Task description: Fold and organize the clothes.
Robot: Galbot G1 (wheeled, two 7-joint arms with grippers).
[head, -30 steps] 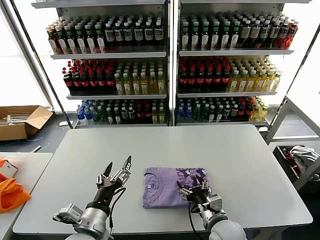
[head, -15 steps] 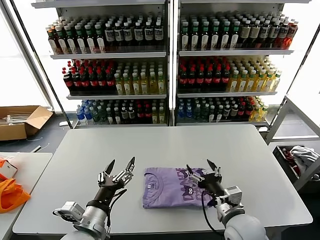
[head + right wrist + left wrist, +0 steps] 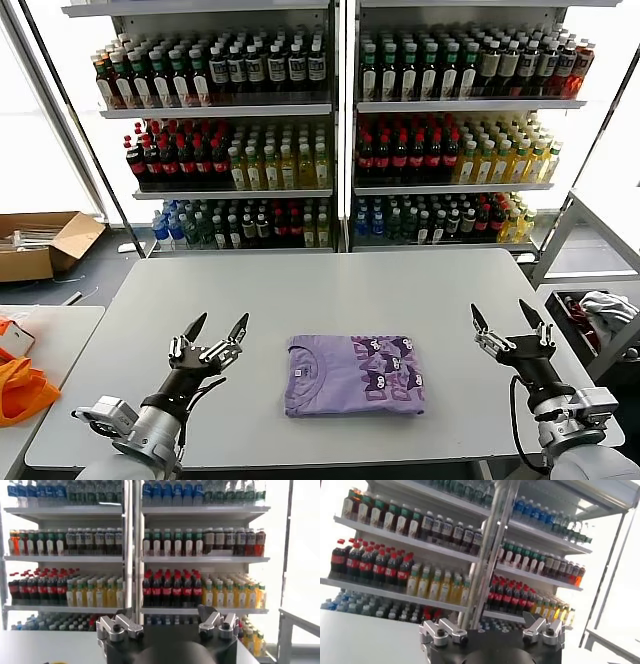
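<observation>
Both grippers hover apart from the folded lavender T-shirt (image 3: 354, 375), which lies flat on the grey table (image 3: 330, 290) near its front edge: the left gripper (image 3: 212, 336) is off the shirt's collar side and the right gripper (image 3: 507, 326) well off the opposite side, each with jaws spread wide and holding nothing. Darker purple figures are printed on the shirt's front, and a small neck label shows inside the collar, but no writing can be read.

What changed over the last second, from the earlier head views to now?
The right gripper left the T-shirt and swung out to the robot's right, jaws open and empty. The left gripper drifted slightly left, also open. The folded T-shirt stayed put on the table.
</observation>
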